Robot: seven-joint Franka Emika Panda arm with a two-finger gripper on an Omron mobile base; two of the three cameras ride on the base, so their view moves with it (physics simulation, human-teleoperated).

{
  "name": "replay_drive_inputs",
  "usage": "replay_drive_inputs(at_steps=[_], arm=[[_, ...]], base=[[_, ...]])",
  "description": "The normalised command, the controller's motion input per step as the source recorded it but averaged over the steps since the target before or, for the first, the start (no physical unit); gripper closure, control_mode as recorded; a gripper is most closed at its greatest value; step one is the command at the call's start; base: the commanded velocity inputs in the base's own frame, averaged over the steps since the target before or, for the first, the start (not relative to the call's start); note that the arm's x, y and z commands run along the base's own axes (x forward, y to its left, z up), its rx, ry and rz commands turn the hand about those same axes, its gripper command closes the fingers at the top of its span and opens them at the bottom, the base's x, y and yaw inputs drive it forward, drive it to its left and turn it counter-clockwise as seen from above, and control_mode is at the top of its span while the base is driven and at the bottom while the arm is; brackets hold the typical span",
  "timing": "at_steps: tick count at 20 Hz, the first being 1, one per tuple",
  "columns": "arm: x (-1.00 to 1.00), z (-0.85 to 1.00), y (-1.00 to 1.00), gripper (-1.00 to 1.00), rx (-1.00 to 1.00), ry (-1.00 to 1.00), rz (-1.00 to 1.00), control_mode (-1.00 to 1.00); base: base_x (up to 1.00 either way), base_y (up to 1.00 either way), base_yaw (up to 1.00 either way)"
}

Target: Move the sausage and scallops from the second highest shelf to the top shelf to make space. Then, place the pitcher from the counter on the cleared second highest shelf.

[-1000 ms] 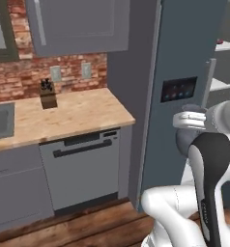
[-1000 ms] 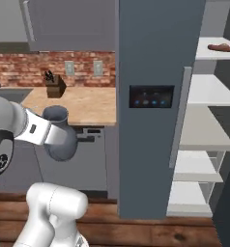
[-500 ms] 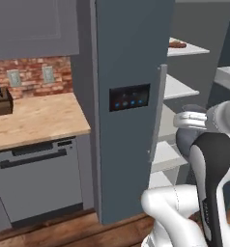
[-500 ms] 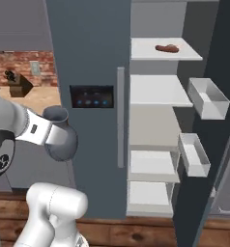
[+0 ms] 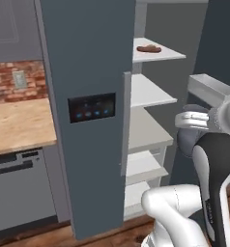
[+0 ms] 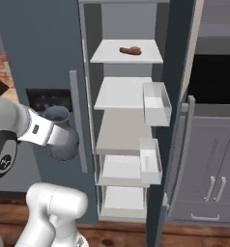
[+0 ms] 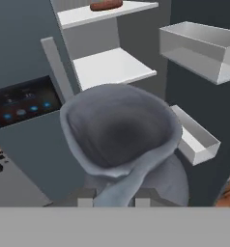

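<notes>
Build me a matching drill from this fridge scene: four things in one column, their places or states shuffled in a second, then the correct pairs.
Things:
1. sausage
2. pitcher
3. second highest shelf
4. control panel

Places or states:
A. held in the claw
B. on the closed fridge door
C. lying on the top shelf
D. bare white board

Pairs: 1-C, 2-A, 3-D, 4-B

One pitcher [image 7: 122, 140]. One sausage [image 6: 130, 50] lies on the top shelf [image 6: 107, 55]. Five shelf boards show in the open fridge [image 5: 88, 58], counted in the right base view. Two door bins [image 6: 157, 102] hang on the open door. One touch panel [image 5: 92, 107]. One wall outlet [image 5: 19, 79]. Two wooden surfaces [image 5: 18, 126].
</notes>
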Motion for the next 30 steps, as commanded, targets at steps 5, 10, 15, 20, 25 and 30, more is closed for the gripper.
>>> replay_drive_inputs(at_steps=[5, 10, 15, 20, 25, 30], arm=[[0.0, 0.0, 0.0, 1.0, 0.0, 0.0, 0.0, 1.0], [0.0, 0.0, 0.0, 1.0, 0.0, 0.0, 0.0, 1.0], [0.0, 0.0, 0.0, 1.0, 0.0, 0.0, 0.0, 1.0], [0.0, 0.0, 0.0, 1.0, 0.0, 0.0, 0.0, 1.0], [0.0, 0.0, 0.0, 1.0, 0.0, 0.0, 0.0, 1.0], [0.0, 0.0, 0.0, 1.0, 0.0, 0.0, 0.0, 1.0]], base=[[0.59, -0.23, 0.02], [0.65, -0.13, 0.01], [0.51, -0.37, 0.01], [0.4, -0.48, 0.04], [0.54, -0.16, 0.07], [0.54, -0.01, 0.1]])
